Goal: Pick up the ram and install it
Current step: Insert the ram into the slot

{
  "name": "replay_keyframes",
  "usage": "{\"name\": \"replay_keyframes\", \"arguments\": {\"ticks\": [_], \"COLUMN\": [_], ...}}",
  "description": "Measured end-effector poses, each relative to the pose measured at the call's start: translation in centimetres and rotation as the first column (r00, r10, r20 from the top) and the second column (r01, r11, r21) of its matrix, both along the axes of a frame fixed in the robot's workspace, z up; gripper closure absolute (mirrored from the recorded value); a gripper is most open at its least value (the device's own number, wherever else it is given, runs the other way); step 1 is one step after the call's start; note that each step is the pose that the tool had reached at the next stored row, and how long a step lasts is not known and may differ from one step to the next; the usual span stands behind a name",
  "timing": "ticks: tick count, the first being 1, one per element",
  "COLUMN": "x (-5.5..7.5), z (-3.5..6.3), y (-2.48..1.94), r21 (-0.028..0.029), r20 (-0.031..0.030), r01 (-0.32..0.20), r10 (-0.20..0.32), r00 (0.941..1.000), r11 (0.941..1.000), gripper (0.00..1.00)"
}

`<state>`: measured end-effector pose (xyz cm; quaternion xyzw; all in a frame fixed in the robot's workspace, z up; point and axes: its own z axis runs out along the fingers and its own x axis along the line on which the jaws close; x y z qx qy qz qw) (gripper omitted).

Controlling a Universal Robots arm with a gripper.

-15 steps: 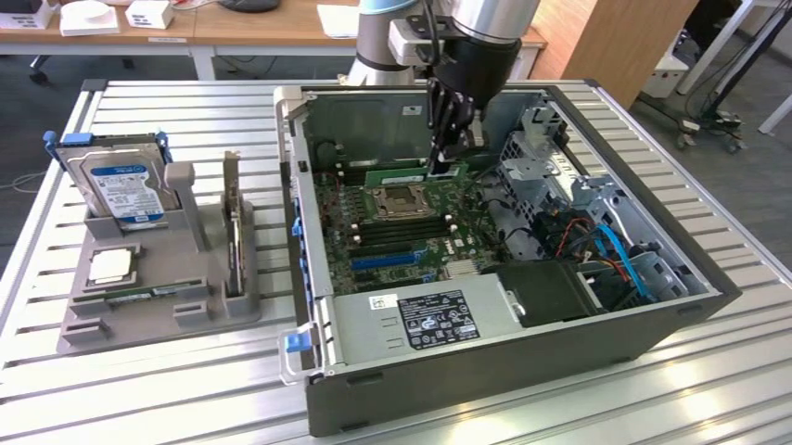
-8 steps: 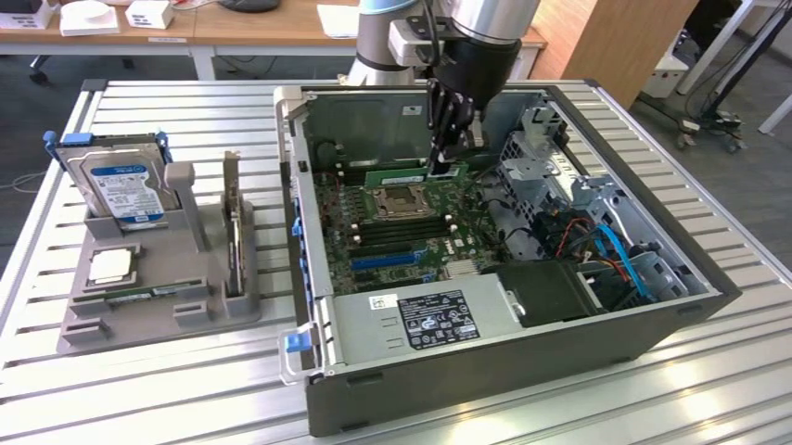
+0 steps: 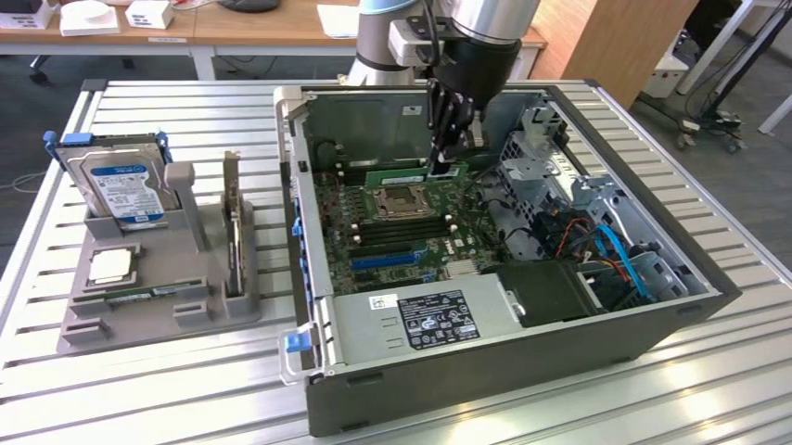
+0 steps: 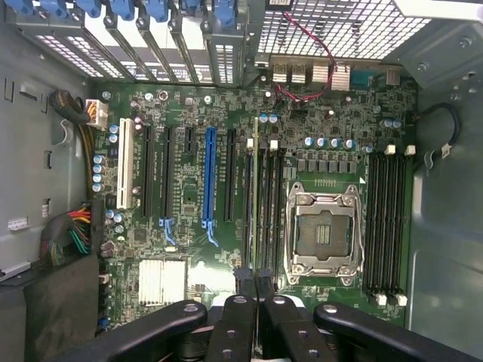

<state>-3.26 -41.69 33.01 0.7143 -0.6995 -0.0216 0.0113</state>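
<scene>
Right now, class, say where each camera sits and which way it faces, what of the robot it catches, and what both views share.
Exterior view: off the arm, above the table, looking down into the open case; the arm and gripper show, shut on the ram.
Wrist view: on the wrist, facing straight onto the motherboard; the fingers show.
Shared: ram, motherboard, CPU socket.

A slatted metal table (image 3: 173,389) fronts wooden desks (image 3: 248,28) on dark floor (image 3: 31,107).
</scene>
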Motion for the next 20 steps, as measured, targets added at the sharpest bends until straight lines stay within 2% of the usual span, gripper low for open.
{"name": "replay_keyframes", "arguments": {"ticks": [9, 20], "x": [0.4, 0.4], "z": [-0.13, -1.84], "y": [0.01, 0.00], "r21": [0.0003, 0.0001], "r20": [0.0002, 0.0007], "r01": [0.000, 0.000], "r10": [0.000, 0.000], "r00": [1.0000, 1.0000], "r11": [1.0000, 1.0000], "gripper": [0.89, 0.89]}}
